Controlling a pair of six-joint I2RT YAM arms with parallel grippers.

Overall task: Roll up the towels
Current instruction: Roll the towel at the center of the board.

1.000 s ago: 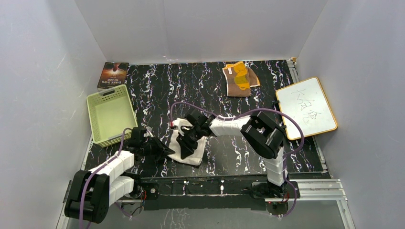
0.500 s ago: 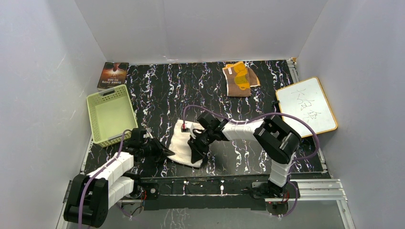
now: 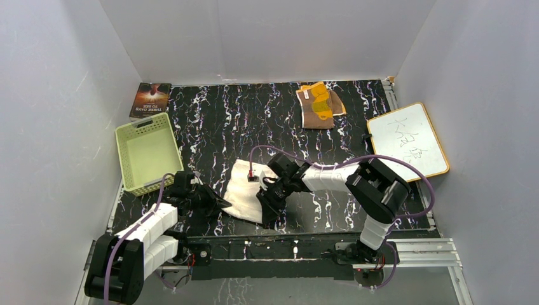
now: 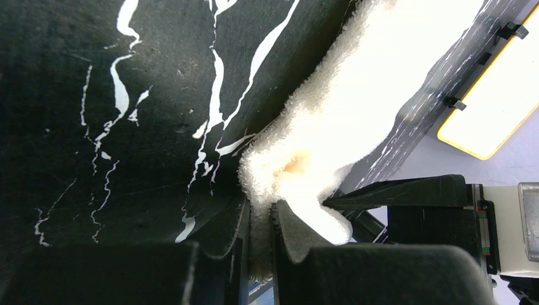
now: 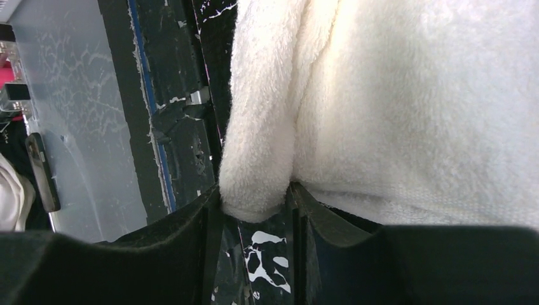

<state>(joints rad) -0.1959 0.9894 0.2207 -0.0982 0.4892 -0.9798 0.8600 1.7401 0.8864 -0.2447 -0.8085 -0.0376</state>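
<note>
Two towels lie on the worktop [image 3: 210, 121]. The cream-white towel [image 3: 243, 190] sits near the middle of the near edge, folded into a thick pad, and both arms grip it. The left end effector [image 3: 219, 202] is pressed together on the towel's near left corner; in the left wrist view its fingers [image 4: 289, 232] squeeze a thin tuft of cream pile between them. The right end effector [image 3: 267, 210] reaches in from the right and pinches the near right edge; in the right wrist view a rounded fold of the towel [image 5: 407, 114] fills the gap between its fingers [image 5: 213, 219], touching both. The brown towel [image 3: 320, 107], patterned in yellow-orange, lies folded flat well apart at the far edge, right of the middle. A pale green basket [image 3: 130, 155] stands at the left edge, a book [image 3: 150, 100] lies at the far left corner, and a wood-framed white board [image 3: 407, 143] bearing dark scribbles rests at the right edge.
</note>
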